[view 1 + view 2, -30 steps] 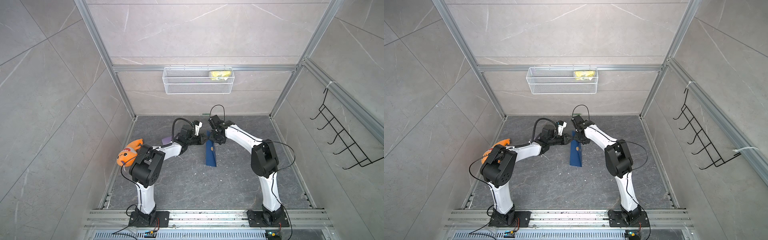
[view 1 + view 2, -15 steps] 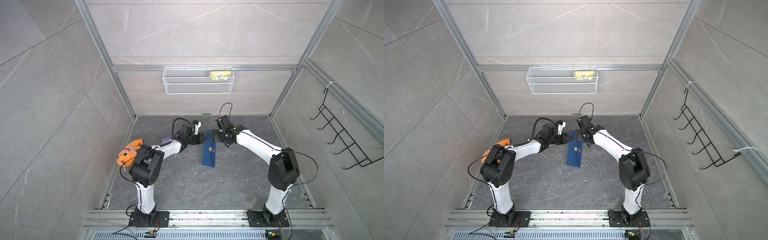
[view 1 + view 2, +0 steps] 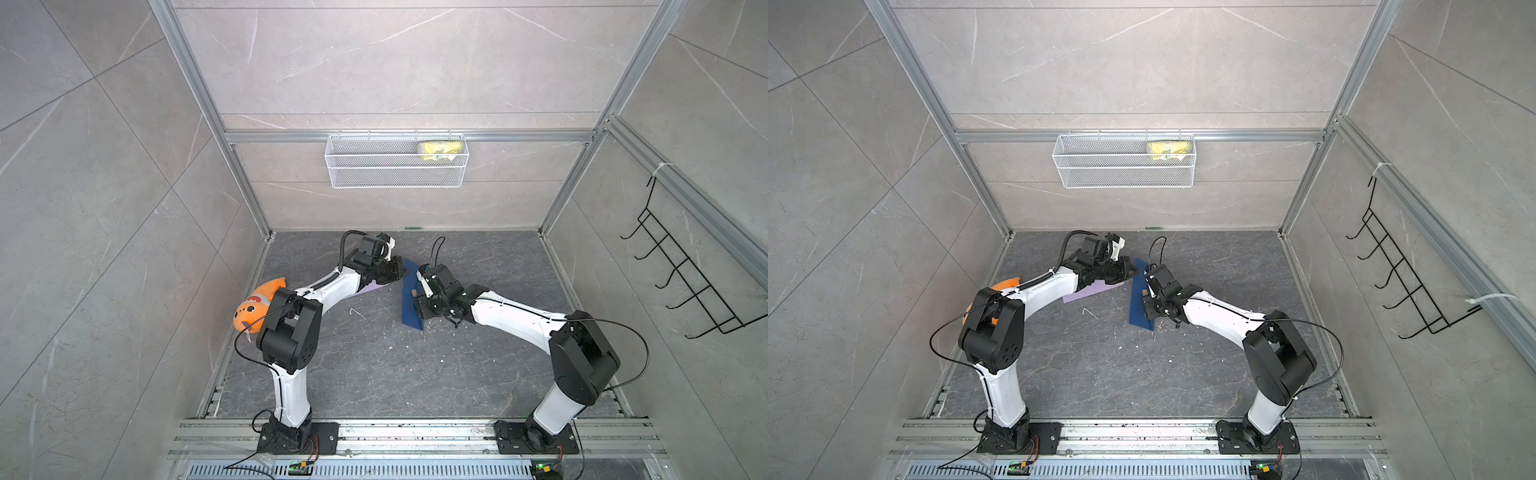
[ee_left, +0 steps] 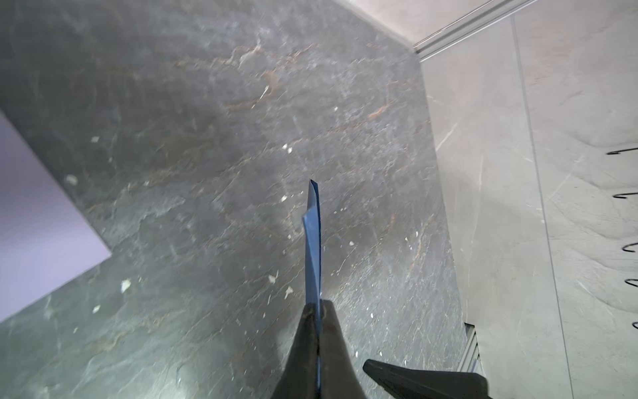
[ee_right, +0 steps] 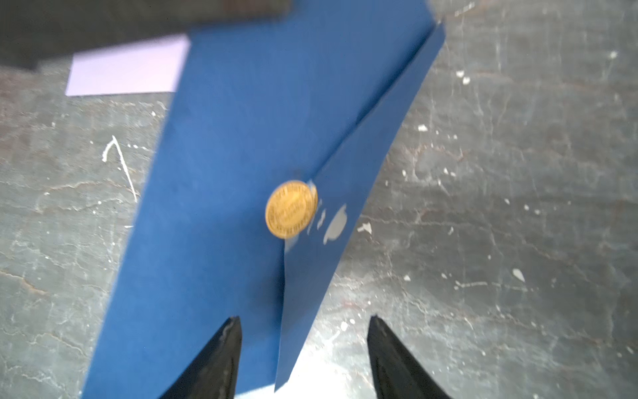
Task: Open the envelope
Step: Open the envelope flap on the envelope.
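In both top views the left hand holds the blue envelope on edge.

Left wrist view: its fingers are clamped on the envelope's edge.

Right wrist view: the right hand stands wide, with the flap and gold seal directly ahead.

Step in hand: probably the flap peel. Next, close on the flap tip and pull it away.

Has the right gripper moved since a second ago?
Yes. The right gripper moved nearer the front rail, away from the basket.

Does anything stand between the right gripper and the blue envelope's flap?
Nothing visible does. The open right gripper faces the flap directly, the flap's tip between its fingers, near the gold seal. The left gripper clamps the blue envelope at its far end.
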Motion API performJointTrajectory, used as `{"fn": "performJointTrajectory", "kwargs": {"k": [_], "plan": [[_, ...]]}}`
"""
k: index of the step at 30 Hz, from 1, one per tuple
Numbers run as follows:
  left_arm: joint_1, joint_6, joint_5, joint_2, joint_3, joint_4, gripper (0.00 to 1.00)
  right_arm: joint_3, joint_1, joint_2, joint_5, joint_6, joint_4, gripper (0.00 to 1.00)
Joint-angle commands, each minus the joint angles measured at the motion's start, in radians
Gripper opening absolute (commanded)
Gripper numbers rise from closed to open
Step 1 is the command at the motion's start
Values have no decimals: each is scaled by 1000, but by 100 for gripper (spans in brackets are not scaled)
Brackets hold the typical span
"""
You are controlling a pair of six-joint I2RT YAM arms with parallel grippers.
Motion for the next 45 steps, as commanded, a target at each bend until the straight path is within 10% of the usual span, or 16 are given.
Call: {"fn": "performJointTrajectory", "kwargs": {"k": [1,30,45], "plan": [[0,-29,-38,0,18,-45,0,34,14,37,30,-37,36,61],[-5,-66,-121,40,29,-97,0,111,87,209,307,-2,0,39],[-9,-55,-98,48,29,-97,0,166,104,263,333,8,-10,7]]}}
